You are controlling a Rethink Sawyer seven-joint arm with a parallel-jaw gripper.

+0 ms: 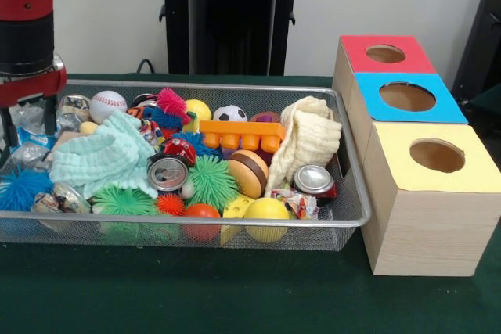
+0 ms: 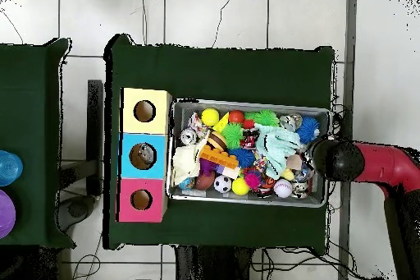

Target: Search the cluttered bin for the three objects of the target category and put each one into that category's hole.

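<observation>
Heaped in the shallow silver wire-mesh bin (image 1: 344, 220): spiky rubber balls, a baseball, crushed metal cans (image 1: 167, 173), a mint knitted cloth (image 1: 102, 160), a cream cloth and an orange block. Tucked among them, crinkly clear plastic packets (one (image 1: 296, 202) by the near rim, others (image 1: 25, 119) at the end under the arm). Beside the bin, three wooden boxes topped red (image 1: 383, 54), blue (image 1: 407, 97) and yellow (image 1: 436, 156), the blue one's hole showing something inside; red-and-black gripper (image 1: 30, 111) low over the bin's end, grip open.

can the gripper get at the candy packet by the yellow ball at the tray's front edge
Probably yes: the packet lies on top beside the yellow ball, but the arm is at the tray's opposite end.
</observation>
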